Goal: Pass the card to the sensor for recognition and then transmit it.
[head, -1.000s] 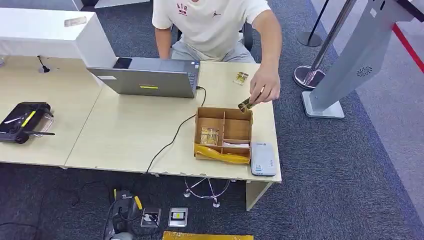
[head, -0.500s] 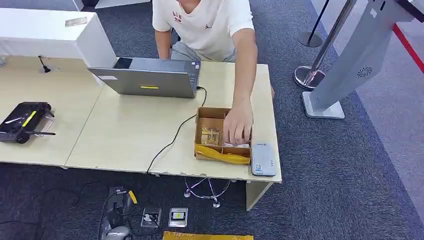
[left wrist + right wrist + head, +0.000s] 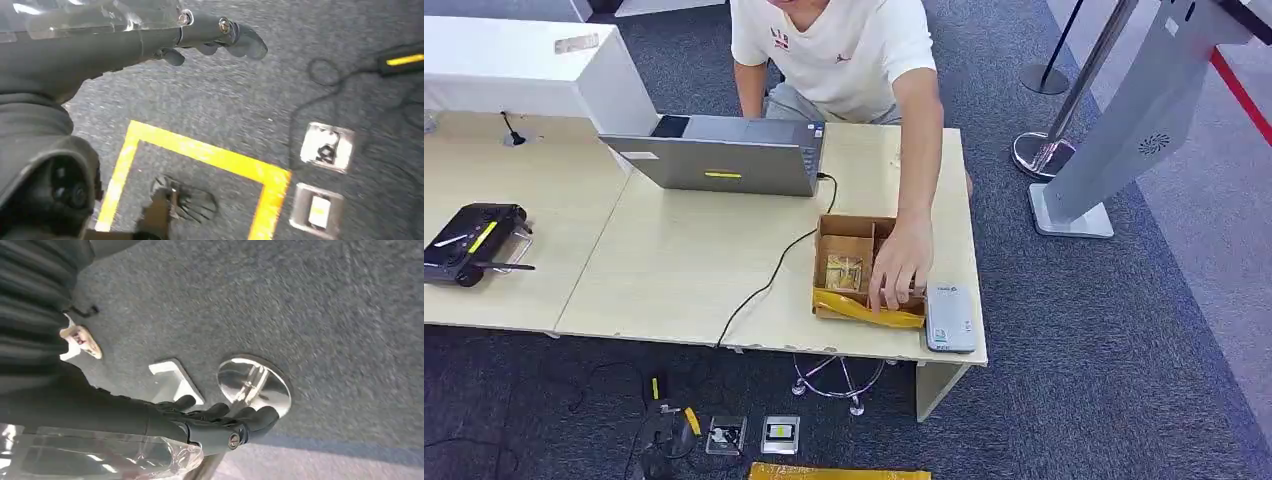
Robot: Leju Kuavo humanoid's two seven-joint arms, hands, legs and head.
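Your left hand point(image 3: 210, 42) hangs over the grey carpet point(image 3: 225, 100), its fingers only loosely curled, apart and holding nothing. Beyond its fingertips lie a yellow floor line point(image 3: 210, 157) and two metal floor sockets point(image 3: 326, 146) (a black cable loops near them). Your right hand point(image 3: 220, 422) also hangs low over carpet, fingers stretched out side by side and holding nothing, though part of it sits behind a clear plastic cover, so take that with some caution. Just past its fingertips is the shiny round base of a stanchion point(image 3: 255, 382).

The card point(image 3: 843, 271) is well away from both your hands: it lies in a compartment of the open cardboard box point(image 3: 849, 235) on the desk point(image 3: 674, 260). A person's hand point(image 3: 898, 268) reaches into that box just beside the card; whether it touches the card cannot be told. The white sensor point(image 3: 949, 318) lies flat on the desk, touching the box's side, near the desk corner. A laptop point(image 3: 724, 160) stands farther back.
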